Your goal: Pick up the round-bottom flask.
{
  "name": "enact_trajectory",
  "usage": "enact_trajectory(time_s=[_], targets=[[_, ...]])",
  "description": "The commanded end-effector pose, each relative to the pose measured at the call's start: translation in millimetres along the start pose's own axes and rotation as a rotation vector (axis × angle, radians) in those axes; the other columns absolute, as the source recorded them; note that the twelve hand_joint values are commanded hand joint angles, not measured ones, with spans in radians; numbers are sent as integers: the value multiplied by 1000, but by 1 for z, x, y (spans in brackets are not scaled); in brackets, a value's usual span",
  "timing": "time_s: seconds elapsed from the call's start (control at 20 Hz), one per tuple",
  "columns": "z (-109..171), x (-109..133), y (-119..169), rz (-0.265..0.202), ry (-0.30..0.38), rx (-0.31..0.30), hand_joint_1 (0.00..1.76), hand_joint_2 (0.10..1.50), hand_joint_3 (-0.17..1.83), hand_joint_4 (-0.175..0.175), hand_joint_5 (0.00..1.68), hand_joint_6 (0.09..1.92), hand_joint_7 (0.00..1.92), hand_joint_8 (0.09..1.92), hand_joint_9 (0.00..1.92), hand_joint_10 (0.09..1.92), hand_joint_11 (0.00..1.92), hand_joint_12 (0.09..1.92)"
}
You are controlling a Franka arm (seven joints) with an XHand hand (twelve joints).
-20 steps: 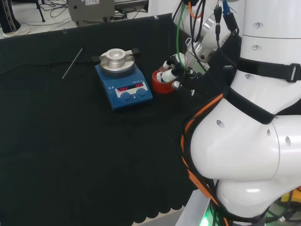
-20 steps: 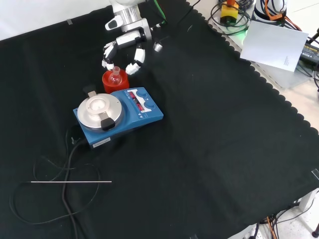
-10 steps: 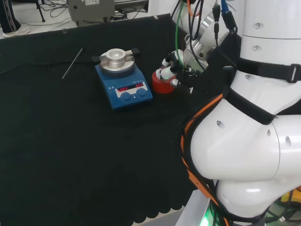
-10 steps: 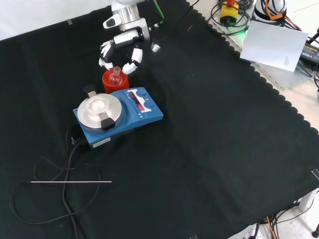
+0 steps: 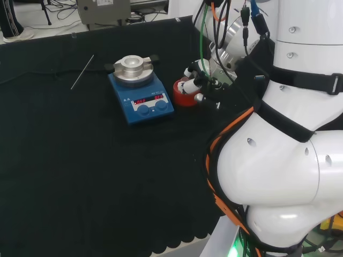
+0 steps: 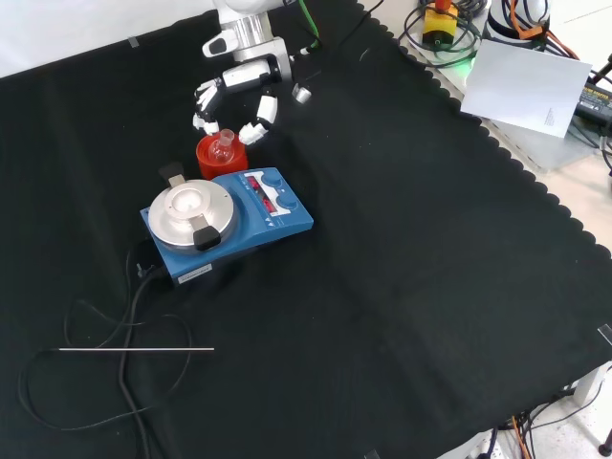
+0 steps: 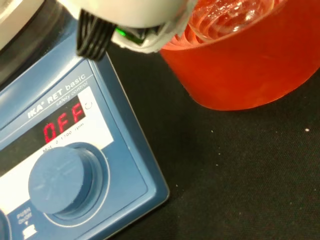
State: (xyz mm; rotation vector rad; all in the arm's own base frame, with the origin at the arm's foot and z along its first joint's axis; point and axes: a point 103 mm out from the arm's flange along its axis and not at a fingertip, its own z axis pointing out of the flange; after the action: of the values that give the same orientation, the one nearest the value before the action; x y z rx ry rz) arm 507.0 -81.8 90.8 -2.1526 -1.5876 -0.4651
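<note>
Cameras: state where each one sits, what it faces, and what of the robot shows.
Head view: behind and above the base, facing the bench; white arm links at right, robot hand by the red stand.
Front view: opposite, looking down; robot hand enters from the top.
Wrist view: close past the palm.
All share the blue stirrer and red stand.

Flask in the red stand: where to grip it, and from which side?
Probably the neck. In the front view the flask stands upright with its bulb sunk in the red stand, so only the neck is free. Come from above: the stirrer stands close beside it, and the hand already hovers over it, fingers either side.
</note>
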Motion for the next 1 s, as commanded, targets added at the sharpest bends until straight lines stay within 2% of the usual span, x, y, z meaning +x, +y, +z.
enact_trajectory(time_s=[0.05, 1.0], targets=[[-2, 0, 5, -8, -9, -28, 1055, 547, 757, -23, 611, 839, 417, 630, 553, 614, 82, 1352], [9, -1, 10, -16, -70, -70, 1094, 535, 779, -22, 569, 878, 386, 644, 509, 641, 61, 1351]])
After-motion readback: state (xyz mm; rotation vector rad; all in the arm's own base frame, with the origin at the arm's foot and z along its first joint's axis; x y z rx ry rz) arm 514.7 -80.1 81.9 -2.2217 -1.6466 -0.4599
